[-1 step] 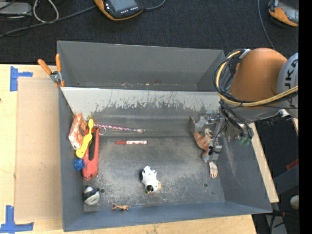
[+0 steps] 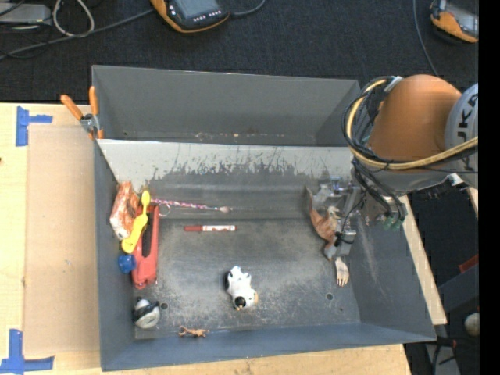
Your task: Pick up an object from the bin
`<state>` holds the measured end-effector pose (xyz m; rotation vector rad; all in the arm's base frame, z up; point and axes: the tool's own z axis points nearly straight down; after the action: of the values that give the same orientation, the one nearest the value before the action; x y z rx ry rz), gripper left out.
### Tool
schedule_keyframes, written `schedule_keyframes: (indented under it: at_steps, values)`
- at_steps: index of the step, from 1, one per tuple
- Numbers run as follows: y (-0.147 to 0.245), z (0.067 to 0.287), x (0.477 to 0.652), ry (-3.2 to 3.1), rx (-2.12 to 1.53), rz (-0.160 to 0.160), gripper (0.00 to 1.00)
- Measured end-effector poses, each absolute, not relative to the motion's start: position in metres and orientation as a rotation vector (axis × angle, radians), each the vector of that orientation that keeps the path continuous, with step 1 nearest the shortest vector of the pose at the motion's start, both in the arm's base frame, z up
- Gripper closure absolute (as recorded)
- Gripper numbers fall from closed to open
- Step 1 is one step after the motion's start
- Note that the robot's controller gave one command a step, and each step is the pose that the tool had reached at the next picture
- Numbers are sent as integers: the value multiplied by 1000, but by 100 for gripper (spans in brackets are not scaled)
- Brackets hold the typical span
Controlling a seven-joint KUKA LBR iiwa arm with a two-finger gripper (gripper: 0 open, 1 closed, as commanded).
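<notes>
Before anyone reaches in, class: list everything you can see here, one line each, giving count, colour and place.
bin: one, grey, centre
crinkled wrapper: one, orange-white, left wall
spoon-like piece: one, yellow, on long tool
long tool: one, red, along left wall
small piece: one, blue, beside long tool
round thing: one, silver-black, near-left corner
twisted stick: one, pink-white, towards far wall
pen-like stick: one, red-white, middle
toy animal: one, white-black, middle front
scrap: one, brown, by near wall
fork-shaped piece: one, pale, just under gripper
brownish lump: one, brown, beside gripper
handheld pendants: two, orange-black, floor beyond bin
gripper: one, dark, right side of bin
arm cover: one, orange, above right rim
</notes>
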<state>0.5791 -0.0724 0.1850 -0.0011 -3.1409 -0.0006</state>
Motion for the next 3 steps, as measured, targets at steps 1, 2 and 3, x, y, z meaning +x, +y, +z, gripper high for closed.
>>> schedule_keyframes:
  at_steps: [1, 2, 3]
  values:
    - [-50, 183, 580, -3130, 245, 0, 0]
    - [-46, 175, 588, -3115, 415, -3, 0]
    - [-40, 157, 592, -3113, 482, 7, 0]
